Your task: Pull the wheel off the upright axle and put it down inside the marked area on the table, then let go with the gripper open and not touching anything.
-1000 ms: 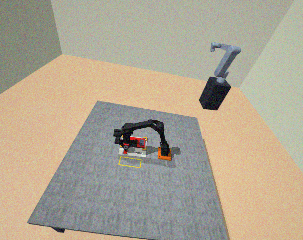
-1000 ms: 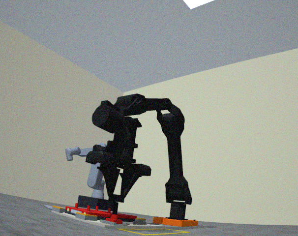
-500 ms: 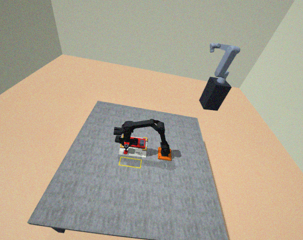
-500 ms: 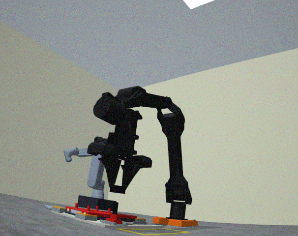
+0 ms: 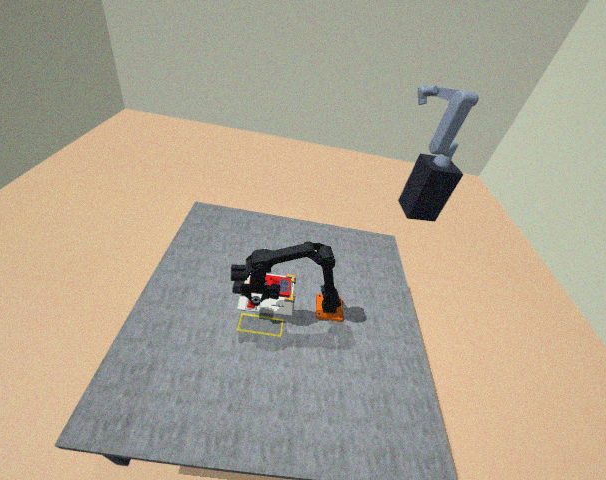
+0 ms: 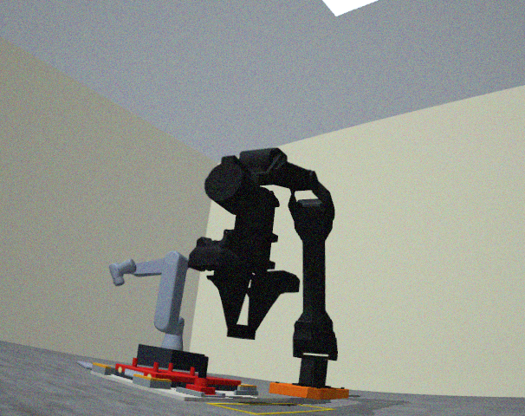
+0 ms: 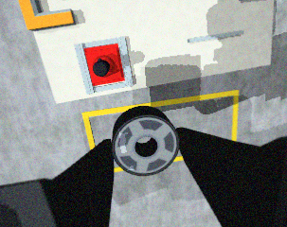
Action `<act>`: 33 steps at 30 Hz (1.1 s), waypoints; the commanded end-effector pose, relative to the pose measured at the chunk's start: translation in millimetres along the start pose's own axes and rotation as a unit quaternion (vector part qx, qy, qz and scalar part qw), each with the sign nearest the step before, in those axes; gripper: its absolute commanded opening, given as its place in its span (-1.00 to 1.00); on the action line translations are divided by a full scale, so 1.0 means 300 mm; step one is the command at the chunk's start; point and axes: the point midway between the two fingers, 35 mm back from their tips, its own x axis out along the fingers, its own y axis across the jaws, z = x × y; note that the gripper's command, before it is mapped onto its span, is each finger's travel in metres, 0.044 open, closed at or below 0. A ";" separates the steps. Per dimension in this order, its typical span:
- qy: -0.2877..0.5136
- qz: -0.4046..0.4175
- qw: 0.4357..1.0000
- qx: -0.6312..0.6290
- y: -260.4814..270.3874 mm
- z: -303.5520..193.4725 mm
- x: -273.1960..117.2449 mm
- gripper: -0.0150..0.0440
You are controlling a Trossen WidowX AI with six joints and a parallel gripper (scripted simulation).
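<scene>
My gripper [image 5: 255, 299] [image 6: 241, 331] [image 7: 144, 140] is shut on the black wheel with the grey spoked hub, one finger on each side of it. The wheel [image 7: 162, 158] is held level, well above the table and clear of the axle. The upright axle [image 7: 101, 67] shows a bare dark top and stands on a red base [image 7: 114, 51] [image 6: 200, 387] in a grey frame near the board's edge. The marked area is a yellow outline [image 5: 259, 332] [image 6: 294, 411] [image 7: 219, 95]; in the wrist view the wheel and fingers cover parts of it.
A white board [image 7: 53, 61] beside the marked area carries a red block [image 5: 277, 280] and orange-and-grey corner brackets [image 7: 50, 20]. The arm's orange base [image 5: 321, 312] [image 6: 307, 391] stands to the right. A grey-blue robot arm on a dark pedestal [image 5: 430, 188] is beyond the table.
</scene>
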 end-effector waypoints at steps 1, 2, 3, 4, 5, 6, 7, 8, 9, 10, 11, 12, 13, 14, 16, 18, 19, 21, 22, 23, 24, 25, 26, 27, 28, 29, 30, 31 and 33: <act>0.003 0.003 1.000 0.002 -0.055 -0.076 -0.012 -0.49; 0.004 0.003 1.000 0.002 -0.067 -0.092 -0.014 -0.49; 0.004 0.003 1.000 0.002 -0.080 -0.108 -0.015 -0.49; 0.004 0.003 1.000 0.002 -0.093 -0.123 -0.016 -0.49; 0.005 0.002 1.000 0.002 -0.106 -0.139 -0.017 -0.49; 0.005 0.002 1.000 0.001 -0.117 -0.151 -0.018 -0.49; 0.005 0.002 1.000 0.001 -0.123 -0.158 -0.019 -0.49; 0.005 0.002 1.000 0.001 -0.125 -0.160 -0.019 -0.49; 0.005 0.002 1.000 0.001 -0.125 -0.160 -0.019 -0.49; 0.005 0.002 1.000 0.001 -0.125 -0.160 -0.019 -0.49; 0.005 0.002 1.000 0.001 -0.125 -0.160 -0.016 -0.49; 0.005 0.002 1.000 0.001 -0.125 -0.160 -0.011 -0.49; 0.005 0.002 1.000 0.001 -0.125 -0.160 -0.004 -0.49; 0.005 0.002 1.000 0.001 -0.125 -0.160 0.004 -0.49; 0.005 0.002 1.000 0.001 -0.125 -0.161 0.025 -0.49; 0.005 0.002 1.000 0.001 -0.125 -0.161 0.045 -0.49; 0.005 0.002 1.000 0.001 -0.125 -0.161 0.048 -0.49; 0.005 0.002 1.000 0.001 -0.124 -0.161 0.057 -0.49; 0.005 0.002 1.000 0.001 -0.123 -0.162 0.066 -0.49; 0.005 0.002 1.000 0.001 -0.121 -0.163 0.078 -0.49; 0.005 0.002 1.000 0.001 -0.120 -0.163 0.092 -0.49; 0.005 0.002 1.000 0.001 -0.118 -0.164 0.108 -0.49; 0.005 0.002 1.000 0.001 -0.117 -0.165 0.126 -0.49; 0.005 0.002 1.000 0.001 -0.116 -0.165 0.144 -0.49; 0.005 0.002 1.000 0.001 -0.115 -0.166 0.162 -0.49; 0.005 0.002 1.000 0.001 -0.115 -0.166 0.180 -0.49; 0.005 0.002 1.000 0.001 -0.115 -0.166 0.198 -0.49; 0.005 0.002 1.000 0.001 -0.115 -0.166 0.216 -0.49; 0.005 0.002 1.000 0.001 -0.117 -0.166 0.251 -0.49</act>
